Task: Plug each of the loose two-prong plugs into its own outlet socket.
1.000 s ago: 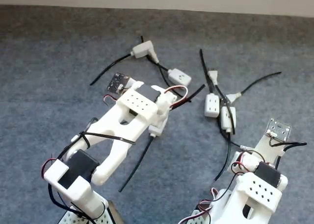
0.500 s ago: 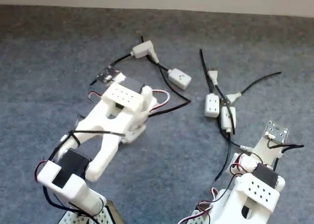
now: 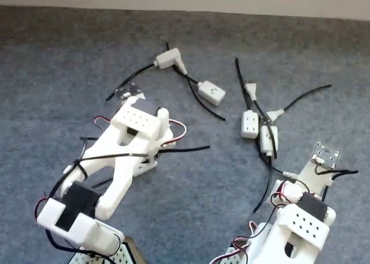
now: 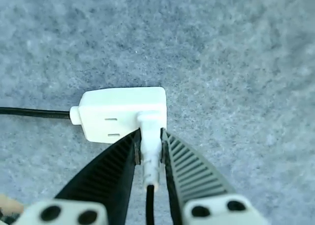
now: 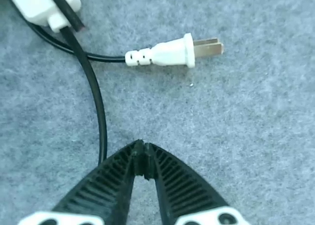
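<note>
Over the carpet [image 3: 69, 56], the left pincer [image 4: 150, 139] pulled its plug [image 4: 150, 161] back.

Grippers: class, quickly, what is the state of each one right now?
Left gripper: shut on a white two-prong plug.
Right gripper: shut, holding nothing.

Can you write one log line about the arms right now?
left gripper: shut on white two-prong plug, seated in white plastic socket block | right gripper: shut, empty, near loose white plug
</note>
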{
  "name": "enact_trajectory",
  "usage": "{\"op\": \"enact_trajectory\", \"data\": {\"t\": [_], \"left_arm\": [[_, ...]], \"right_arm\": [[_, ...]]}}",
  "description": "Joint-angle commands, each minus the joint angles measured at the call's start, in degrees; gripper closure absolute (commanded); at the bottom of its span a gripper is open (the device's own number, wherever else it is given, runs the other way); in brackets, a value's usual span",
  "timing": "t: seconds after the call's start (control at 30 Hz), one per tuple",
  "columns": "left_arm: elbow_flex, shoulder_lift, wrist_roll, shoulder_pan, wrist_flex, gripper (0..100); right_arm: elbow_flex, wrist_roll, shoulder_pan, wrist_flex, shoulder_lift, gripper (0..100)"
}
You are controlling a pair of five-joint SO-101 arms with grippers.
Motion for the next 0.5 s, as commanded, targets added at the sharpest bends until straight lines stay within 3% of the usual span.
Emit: {"op": "enact_trajectory", "data": {"t": [0.0, 0.1, 0.33, 0.4, 0.47], "left_arm": [[0.84, 0.04, -14.15, -0.84, -0.09, 99], [-4.70, 0.40, -30.24, -0.92, 6.77, 99], [-15.52, 0.57, -60.40, -0.84, 21.10, 98], [-16.84, 0.66, -65.67, -0.66, 23.56, 95], [-17.63, 0.66, -66.11, -1.19, 24.26, 93]], "right_arm": [[-0.31, -0.26, 0.57, -0.75, -0.57, 99.2], [-0.31, -0.26, 0.57, -0.75, -0.57, 99.2], [-0.31, -0.26, 0.57, -0.75, -0.57, 99.2], [-0.31, -0.26, 0.57, -0.75, -0.57, 99.2], [-0.31, -0.26, 0.57, -0.75, -0.57, 99.2]]}}
